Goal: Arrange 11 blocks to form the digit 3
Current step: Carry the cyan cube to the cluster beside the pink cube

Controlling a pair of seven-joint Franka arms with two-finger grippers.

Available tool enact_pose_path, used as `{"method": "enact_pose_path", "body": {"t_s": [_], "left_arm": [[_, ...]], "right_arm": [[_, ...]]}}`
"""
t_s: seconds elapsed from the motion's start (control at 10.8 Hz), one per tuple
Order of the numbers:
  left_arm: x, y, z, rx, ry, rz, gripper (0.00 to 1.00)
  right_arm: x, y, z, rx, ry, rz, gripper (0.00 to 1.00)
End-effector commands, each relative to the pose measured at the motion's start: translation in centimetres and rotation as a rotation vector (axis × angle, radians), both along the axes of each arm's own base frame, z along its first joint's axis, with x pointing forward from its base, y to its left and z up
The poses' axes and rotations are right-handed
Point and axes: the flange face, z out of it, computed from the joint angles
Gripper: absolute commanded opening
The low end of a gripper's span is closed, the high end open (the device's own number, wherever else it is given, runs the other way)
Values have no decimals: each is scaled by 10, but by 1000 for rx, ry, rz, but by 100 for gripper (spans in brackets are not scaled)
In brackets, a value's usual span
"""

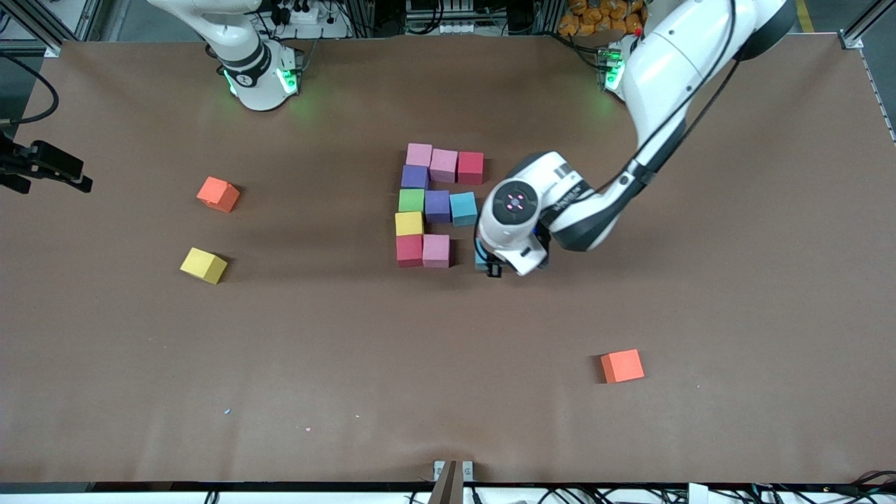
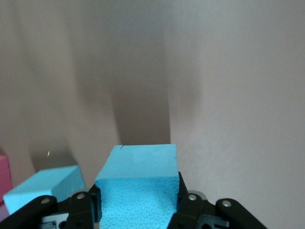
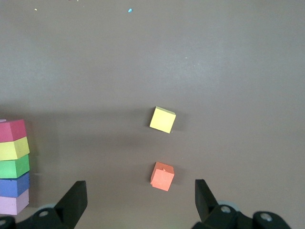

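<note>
The left gripper (image 2: 138,206) is clamped on a light blue block (image 2: 138,176), one finger pressed to each side of it. It is low over the table (image 1: 700,315), at three o'clock of the near pink block (image 1: 436,250) in the front view, with a narrow strip of bare table between the two; whether the held block touches the table cannot be told.

The digit 3 (image 1: 411,200) lies in mid-table.
- Column, twelve down to six o'clock: corner pink block (image 1: 419,155), purple block (image 1: 414,176), green block (image 1: 411,200), yellow block (image 1: 409,223), crimson block (image 1: 409,250).
- Top bar: the corner pink block, a second pink block (image 1: 444,165), then a far crimson block (image 1: 470,168).
- Middle bar: the green block, a middle purple block (image 1: 438,206), then a placed light blue block (image 1: 463,208).
- Near bar: only the crimson block and the near pink block touching it.

The right gripper (image 3: 138,202) hangs high with its fingers wide apart; that arm waits. A tilted orange cube (image 1: 218,194) and a loose yellow cube (image 1: 204,265) sit toward the right arm's end, at nine o'clock of the figure. Another orange cube (image 1: 622,366) lies at about four o'clock of the left gripper.
</note>
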Motion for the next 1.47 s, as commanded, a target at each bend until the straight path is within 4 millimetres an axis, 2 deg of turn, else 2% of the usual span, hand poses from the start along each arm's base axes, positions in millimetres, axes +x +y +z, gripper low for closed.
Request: {"method": "enact_pose_path", "body": {"t_s": [0.0, 0.28, 0.46, 0.65, 1.01, 1.2, 1.38], "left_arm": [[-9, -15, -1, -11, -17, 22, 0], [-9, -17, -20, -38, -5, 35, 0], [-10, -19, -23, -44, -4, 35, 0], [-20, -30, -34, -44, 4, 38, 0], [-27, -39, -46, -34, -17, 24, 0], [-25, -36, -47, -31, -16, 30, 11], [-23, -35, -44, -34, -20, 35, 13]], "right_arm": [[2, 2, 4, 4, -5, 7, 100], [2, 2, 4, 4, -5, 7, 100], [2, 2, 4, 4, -5, 7, 100], [2, 2, 4, 4, -5, 7, 100], [2, 2, 4, 4, -7, 7, 100], [2, 2, 4, 4, -5, 7, 100], [2, 2, 4, 4, -7, 7, 100]]}}
